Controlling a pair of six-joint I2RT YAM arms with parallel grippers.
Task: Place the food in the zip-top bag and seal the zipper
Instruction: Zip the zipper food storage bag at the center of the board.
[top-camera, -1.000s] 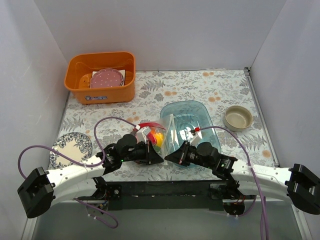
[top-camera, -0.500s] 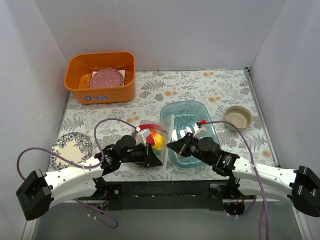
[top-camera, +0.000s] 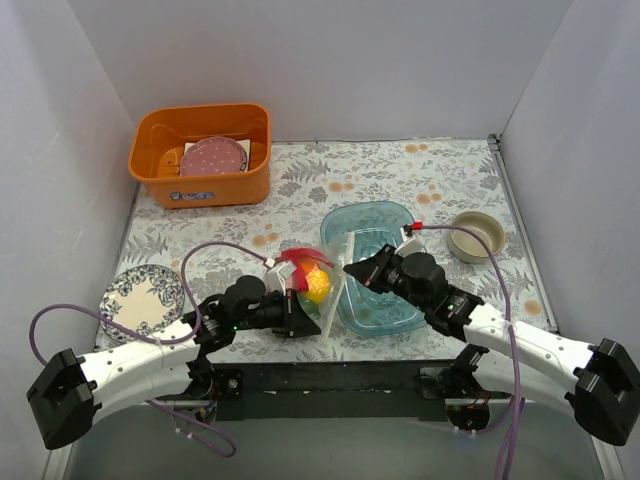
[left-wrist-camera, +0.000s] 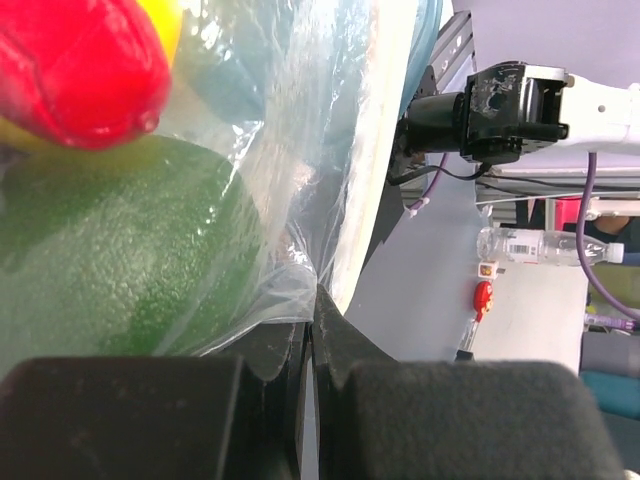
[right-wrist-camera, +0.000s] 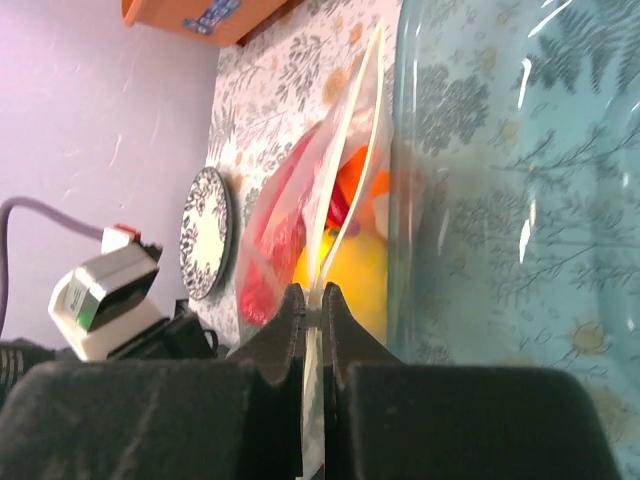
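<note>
The clear zip-top bag (top-camera: 312, 290) lies on the mat beside the blue tray, holding the food: a yellow lemon (top-camera: 317, 285), a red piece (top-camera: 296, 262) and a green fruit (left-wrist-camera: 120, 250). The zipper (top-camera: 336, 290) runs along the bag's right edge. My left gripper (top-camera: 318, 327) is shut on the bag's near corner (left-wrist-camera: 300, 290). My right gripper (top-camera: 348, 269) is shut on the zipper strip (right-wrist-camera: 330, 250), partway along it. In the right wrist view the bag (right-wrist-camera: 290, 220) shows red, yellow and orange pieces inside.
A translucent blue tray (top-camera: 395, 300) sits right against the bag. An orange bin (top-camera: 200, 175) with a pink dotted plate (top-camera: 212, 157) stands at the back left. A patterned plate (top-camera: 140, 297) lies at the left and a tan bowl (top-camera: 476, 237) at the right.
My right gripper has slid along the zipper, away from the left gripper and toward the far end. The left gripper has kept hold of the near corner, and the bag has shifted slightly.
</note>
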